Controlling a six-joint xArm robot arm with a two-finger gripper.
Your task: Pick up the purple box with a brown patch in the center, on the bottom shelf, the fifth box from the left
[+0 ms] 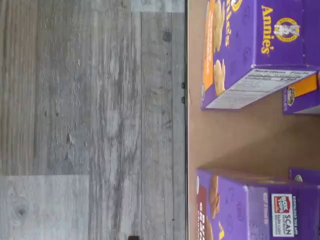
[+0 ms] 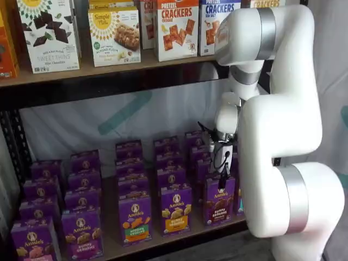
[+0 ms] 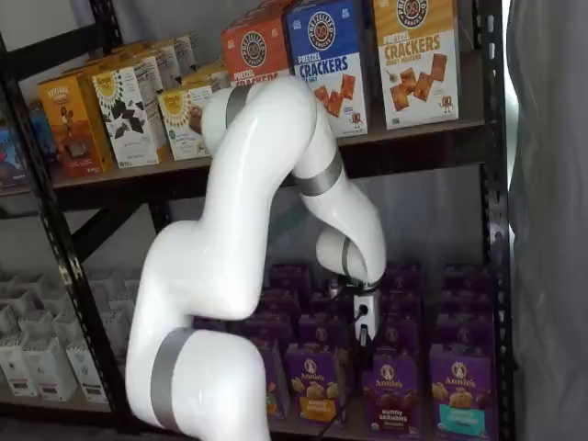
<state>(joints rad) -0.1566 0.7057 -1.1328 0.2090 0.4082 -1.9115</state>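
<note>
The purple box [image 2: 219, 200] with the brown "bunny grahams" band stands at the front of the bottom shelf [image 2: 111, 246], second column from the right. It shows in both shelf views [image 3: 390, 393]. In the wrist view, turned on its side, its top and brown-banded front [image 1: 235, 210] show on the tan board [image 1: 225, 135]. My gripper [image 2: 221, 166] hangs from the white wrist just above this box's column. In a shelf view it [image 3: 365, 335] is up and left of the box. Only dark fingers and a cable show, with no plain gap. It holds nothing.
A yellow-band purple carton [image 2: 175, 216] stands left of the target and also shows in the wrist view [image 1: 235, 50]. A teal-band carton [image 3: 459, 393] stands to its right. More purple cartons fill the rows behind. Cracker boxes [image 2: 176, 27] line the higher board. A black rack post [image 3: 491, 230] stands at the right.
</note>
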